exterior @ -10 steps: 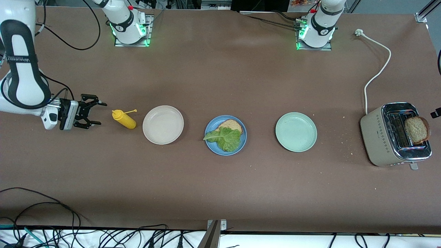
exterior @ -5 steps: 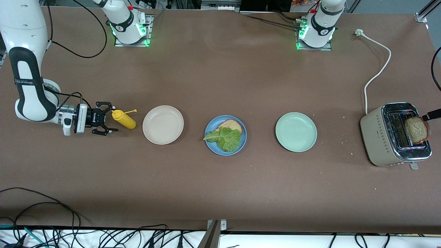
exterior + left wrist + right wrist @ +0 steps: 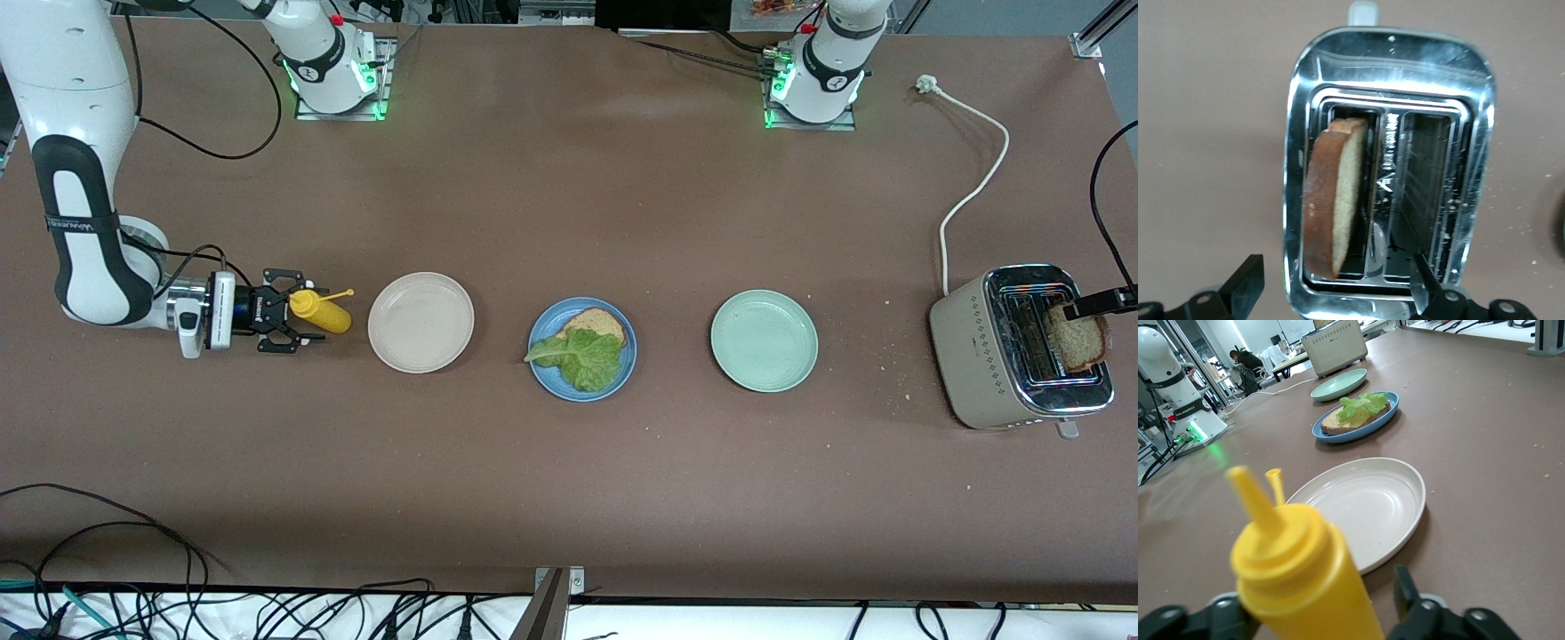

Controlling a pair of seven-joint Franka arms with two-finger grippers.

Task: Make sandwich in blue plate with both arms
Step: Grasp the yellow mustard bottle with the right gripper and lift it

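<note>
Two claws are working: my right claw (image 3: 293, 324), spread around the mustard bottle (image 3: 321, 308), risks tipping it; my left claw (image 3: 1338, 293), parted, is hovering over toast (image 3: 1333, 197).

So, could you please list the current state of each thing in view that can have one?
blue plate: holds one toast slice with lettuce on top, no second slice.
beige plate: bare.
green plate: bare.
toaster: one slot holds a bread slice, the other slot bare.
mustard bottle: standing upright, cap off the nozzle.
left gripper: open, over the toaster.
right gripper: open, fingers either side of the bottle.
</note>
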